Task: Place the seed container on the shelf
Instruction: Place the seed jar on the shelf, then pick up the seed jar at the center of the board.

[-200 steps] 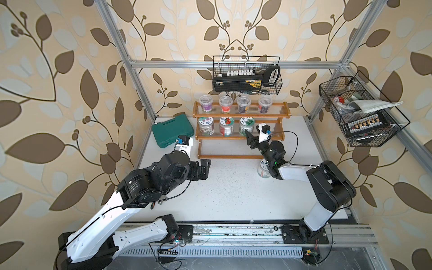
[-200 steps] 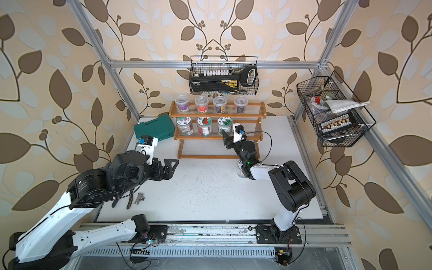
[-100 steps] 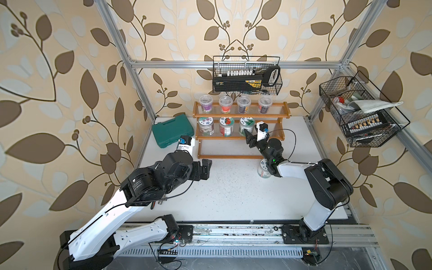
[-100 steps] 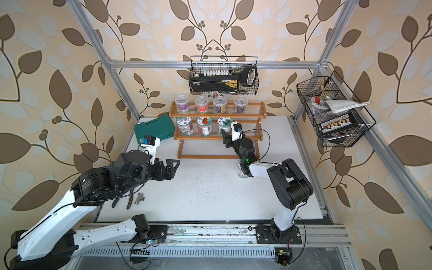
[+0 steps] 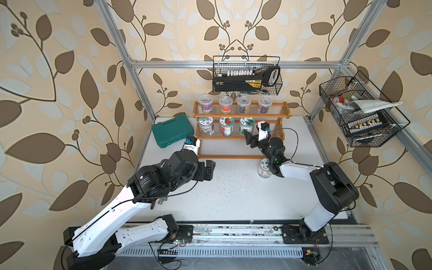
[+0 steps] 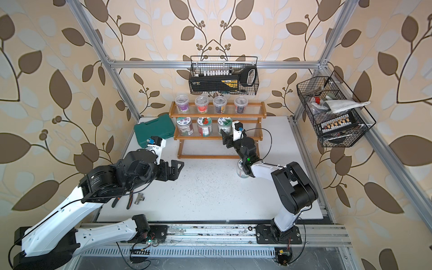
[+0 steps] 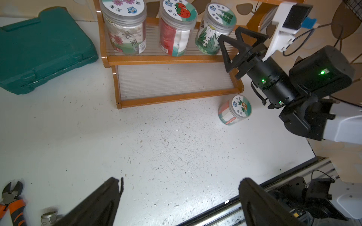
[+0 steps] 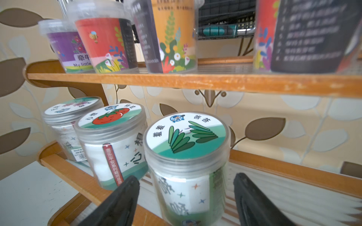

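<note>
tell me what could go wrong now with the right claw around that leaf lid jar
1. The right claw is open with a finger on each side of the leaf-lid jar; a skewed pull-back could clip it and tip it into the tomato-lid jar or off the shelf.
2. A loose jar stands on the table under the right arm; a low retreat might knock it over.

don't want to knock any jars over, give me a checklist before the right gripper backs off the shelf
1. right gripper open around the leaf jar, not pinching: ok
2. leaf jar upright on the middle tier of the shelf: ok
3. gripper finger clear of the tomato jar: cannot tell
4. table jar clear of the arm's way back: cannot tell, it stands just under the arm
5. left gripper open, holding nothing, away from the right arm: ok
</note>
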Robot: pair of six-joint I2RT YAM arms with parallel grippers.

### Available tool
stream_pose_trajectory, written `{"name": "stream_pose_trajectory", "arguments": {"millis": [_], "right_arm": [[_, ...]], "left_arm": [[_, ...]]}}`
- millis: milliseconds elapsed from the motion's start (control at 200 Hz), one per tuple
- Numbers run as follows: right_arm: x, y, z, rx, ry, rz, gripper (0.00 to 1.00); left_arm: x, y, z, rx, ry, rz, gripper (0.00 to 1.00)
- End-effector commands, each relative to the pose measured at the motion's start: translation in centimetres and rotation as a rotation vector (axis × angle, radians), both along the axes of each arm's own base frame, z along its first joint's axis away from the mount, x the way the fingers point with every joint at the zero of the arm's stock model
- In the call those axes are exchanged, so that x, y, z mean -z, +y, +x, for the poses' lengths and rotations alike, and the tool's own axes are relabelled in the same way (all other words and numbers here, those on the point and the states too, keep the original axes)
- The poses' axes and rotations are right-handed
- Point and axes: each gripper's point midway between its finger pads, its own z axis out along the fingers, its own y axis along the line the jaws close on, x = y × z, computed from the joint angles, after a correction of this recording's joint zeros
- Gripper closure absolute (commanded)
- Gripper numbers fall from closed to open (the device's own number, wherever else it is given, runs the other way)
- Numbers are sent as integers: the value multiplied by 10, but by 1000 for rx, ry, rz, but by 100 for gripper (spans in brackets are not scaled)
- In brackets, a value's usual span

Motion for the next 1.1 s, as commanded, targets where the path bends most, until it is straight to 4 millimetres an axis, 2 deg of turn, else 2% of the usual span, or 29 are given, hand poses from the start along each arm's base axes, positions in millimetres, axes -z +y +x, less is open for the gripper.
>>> {"name": "stream_pose_trajectory", "arguments": {"millis": [0,215,355,545,695,775,795,840,1095], "right_arm": [[-5,-1,-16,-24,37,4,19],[-22,-16,-47,-19,109,-8,13],[-33,-33,-70,14,170,-29,11],[-46,-63,-106,72,283,-42,7],[-47,-87,-133,127,388,-64,4],[-48,-101,-144,164,427,-71,3],[-48,-104,-147,169,437,-74,3],[-49,-110,-153,182,452,-77,2],[-43,-144,-177,260,499,-113,1]], "left_arm": [[6,-15,2,40,29,-20,2],[14,-45,2,119,81,-65,2],[23,-70,2,177,142,-81,2],[35,-113,5,252,160,-73,2],[45,-154,10,293,135,-46,2],[53,-175,14,306,132,-32,2],[65,-182,16,305,147,-8,2],[73,-192,19,312,149,9,2],[113,-232,40,312,157,89,2]]}}
